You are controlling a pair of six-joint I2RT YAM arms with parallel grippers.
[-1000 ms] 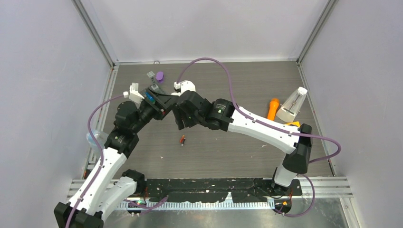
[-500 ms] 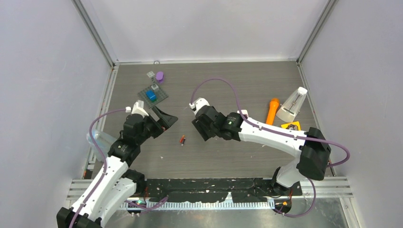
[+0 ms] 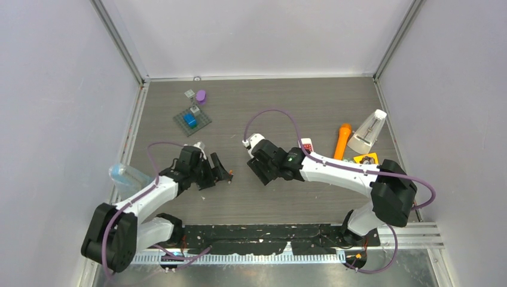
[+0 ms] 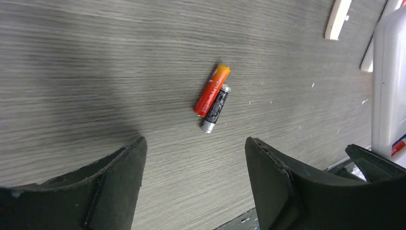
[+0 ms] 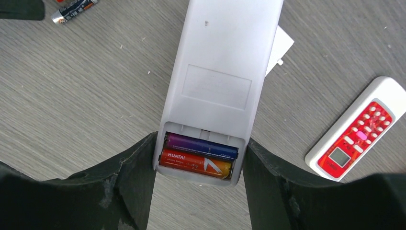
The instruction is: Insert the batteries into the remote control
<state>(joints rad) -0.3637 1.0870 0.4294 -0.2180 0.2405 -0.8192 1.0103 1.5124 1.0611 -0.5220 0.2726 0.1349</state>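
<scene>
Right gripper (image 5: pixel 198 140) clamped on remote control (image 5: pixel 220 57); left gripper (image 4: pixel 195 143) open, empty.
Two loaded batteries (image 5: pixel 198 155) sit between the right jaws, lower centre of frame. Two loose batteries (image 4: pixel 210 91) lie beyond the left jaws, upper centre, apart from them.

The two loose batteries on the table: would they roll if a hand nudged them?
Probably: the orange battery and black battery are smooth round cylinders lying on the flat table. Likely stiff, and slippery to pinch.
</scene>
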